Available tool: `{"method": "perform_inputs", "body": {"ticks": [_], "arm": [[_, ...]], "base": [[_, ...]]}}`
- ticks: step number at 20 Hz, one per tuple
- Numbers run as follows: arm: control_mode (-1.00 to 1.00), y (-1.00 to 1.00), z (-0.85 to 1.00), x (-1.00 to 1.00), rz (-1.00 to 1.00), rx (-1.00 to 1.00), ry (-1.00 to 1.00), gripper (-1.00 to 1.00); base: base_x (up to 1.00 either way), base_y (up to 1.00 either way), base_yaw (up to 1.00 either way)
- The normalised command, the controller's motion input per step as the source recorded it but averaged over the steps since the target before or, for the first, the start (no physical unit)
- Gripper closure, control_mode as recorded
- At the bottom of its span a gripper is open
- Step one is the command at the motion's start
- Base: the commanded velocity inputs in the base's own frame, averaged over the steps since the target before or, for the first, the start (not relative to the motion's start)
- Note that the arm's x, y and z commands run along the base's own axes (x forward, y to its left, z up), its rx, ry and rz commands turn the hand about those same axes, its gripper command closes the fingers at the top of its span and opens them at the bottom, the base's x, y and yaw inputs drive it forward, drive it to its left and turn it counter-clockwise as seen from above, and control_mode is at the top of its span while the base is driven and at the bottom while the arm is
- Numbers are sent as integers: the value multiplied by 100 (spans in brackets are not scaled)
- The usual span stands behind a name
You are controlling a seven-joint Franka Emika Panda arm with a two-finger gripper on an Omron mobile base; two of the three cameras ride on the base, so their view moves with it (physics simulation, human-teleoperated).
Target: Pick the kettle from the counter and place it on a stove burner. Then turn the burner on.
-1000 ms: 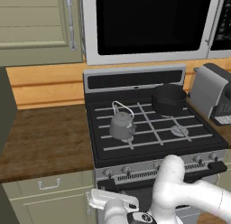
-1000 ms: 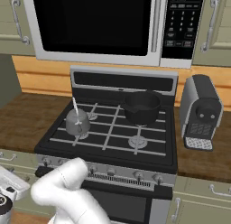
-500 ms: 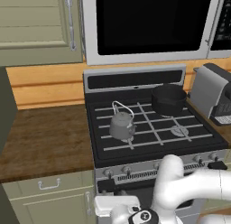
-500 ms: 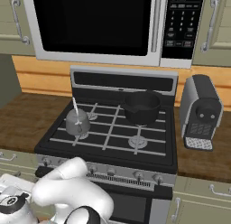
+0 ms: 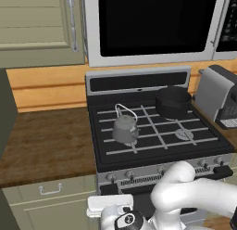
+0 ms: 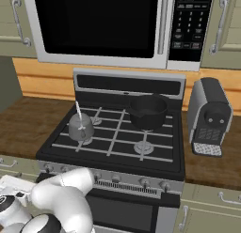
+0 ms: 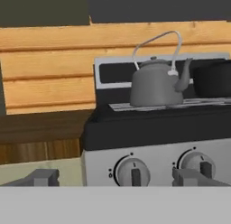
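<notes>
Kettle (image 5: 125,129) sits on the stove burner (image 6: 83,141); gripper (image 7: 115,177) open, holding nothing, level with the knobs (image 7: 132,172), burner unlit

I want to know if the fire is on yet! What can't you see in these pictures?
- Burner under the small squat grey metal kettle: covered by the kettle in both base views.
- Round grey stove knobs: markings too small to read in the base views.
- Wide black pot: cut by the right edge.
</notes>
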Motion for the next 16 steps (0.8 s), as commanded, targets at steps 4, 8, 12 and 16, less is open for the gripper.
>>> {"method": "perform_inputs", "body": {"ticks": [4, 8, 12, 16], "arm": [[-100, -34, -12, 34, 1, 0, -5, -100], [-100, -78, -18, 59, 0, 1, -4, -100], [-100, -56, -6, 16, 2, 1, -3, -100], [-100, -1, 0, 29, 0, 0, 0, -100]], "base": [[0, 0, 0], [0, 0, 0], [0, 0, 0], [0, 0, 0]]}}
